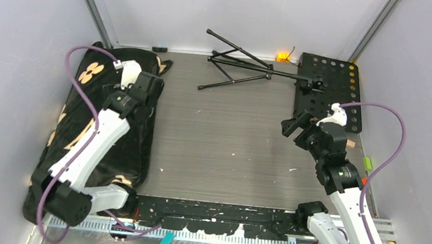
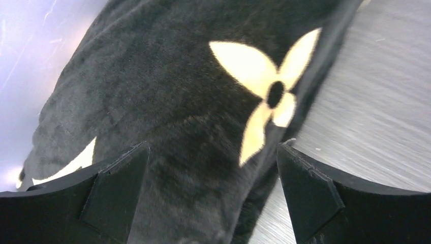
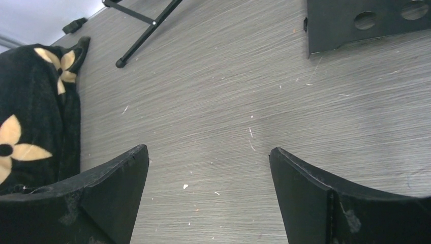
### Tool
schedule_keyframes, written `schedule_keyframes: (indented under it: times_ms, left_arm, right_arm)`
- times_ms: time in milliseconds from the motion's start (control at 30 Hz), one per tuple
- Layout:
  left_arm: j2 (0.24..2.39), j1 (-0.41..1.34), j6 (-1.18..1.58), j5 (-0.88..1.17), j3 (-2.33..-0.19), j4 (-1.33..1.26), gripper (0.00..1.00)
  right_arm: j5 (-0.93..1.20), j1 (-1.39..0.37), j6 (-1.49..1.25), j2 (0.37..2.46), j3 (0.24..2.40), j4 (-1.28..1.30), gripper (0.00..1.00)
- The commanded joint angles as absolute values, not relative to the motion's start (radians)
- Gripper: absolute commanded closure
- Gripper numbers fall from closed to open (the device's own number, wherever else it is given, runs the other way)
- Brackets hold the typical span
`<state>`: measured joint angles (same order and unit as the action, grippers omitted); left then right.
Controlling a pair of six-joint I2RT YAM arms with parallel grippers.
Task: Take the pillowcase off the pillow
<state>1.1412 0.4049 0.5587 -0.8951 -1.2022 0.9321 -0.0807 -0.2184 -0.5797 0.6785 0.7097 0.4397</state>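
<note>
- Where grey wood-grain table (image 1: 223,141) meets left wall (image 1: 6,76), black plush flower-printed pillowcase (image 2: 167,101) lies; left gripper (image 2: 213,147) spread empty over its right edge.
- Over open table, right gripper (image 3: 208,149) spread empty.

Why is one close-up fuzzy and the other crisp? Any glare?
Left wrist view: pillowcase fills the frame, soft and blurred; table streaked; wall washed out by glare. Right wrist view: table grain sharp, evenly lit. Top view: even light, no harsh shadows.
</note>
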Motion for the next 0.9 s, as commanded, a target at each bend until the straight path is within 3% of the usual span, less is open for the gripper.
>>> schedule_keyframes:
  times_ms: [0, 200, 233, 333, 367, 400, 433, 567, 667, 867]
  left_arm:
    - [1.244, 0.266, 0.591, -0.843, -1.171, 0.940, 0.00]
    - [1.358, 0.083, 0.780, -0.662, -1.043, 0.898, 0.00]
    - [1.376, 0.062, 0.793, -0.636, -1.031, 0.893, 0.06]
    - [1.387, 0.033, 0.783, -0.534, -0.973, 0.813, 0.44]
    - [1.372, 0.032, 0.759, -0.499, -0.958, 0.785, 0.60]
    - [1.344, 0.032, 0.741, -0.475, -0.957, 0.764, 0.89]
    - [1.327, 0.033, 0.747, -0.465, -0.967, 0.770, 0.99]
    - [1.204, 0.034, 0.697, -0.477, -1.084, 0.780, 1.00]
    - [1.199, 0.033, 0.658, -0.432, -1.326, 0.849, 1.00]
    - [1.287, 0.034, 0.785, 0.101, -1.736, 0.816, 1.00]
  right_arm:
    - [-0.017, -0.217, -0.585, 0.660, 0.769, 0.433, 0.07]
    - [0.044, -0.218, -0.596, 0.644, 0.787, 0.438, 0.07]
    - [0.050, -0.218, -0.595, 0.645, 0.790, 0.438, 0.07]
    - [0.054, -0.222, -0.582, 0.649, 0.800, 0.445, 0.07]
    - [0.050, -0.223, -0.579, 0.648, 0.803, 0.451, 0.07]
    - [0.048, -0.224, -0.578, 0.645, 0.804, 0.456, 0.07]
    - [0.048, -0.225, -0.577, 0.646, 0.804, 0.459, 0.07]
    - [0.056, -0.224, -0.583, 0.645, 0.797, 0.457, 0.07]
    - [0.064, -0.225, -0.587, 0.653, 0.800, 0.450, 0.07]
    - [0.071, -0.224, -0.589, 0.667, 0.827, 0.453, 0.07]
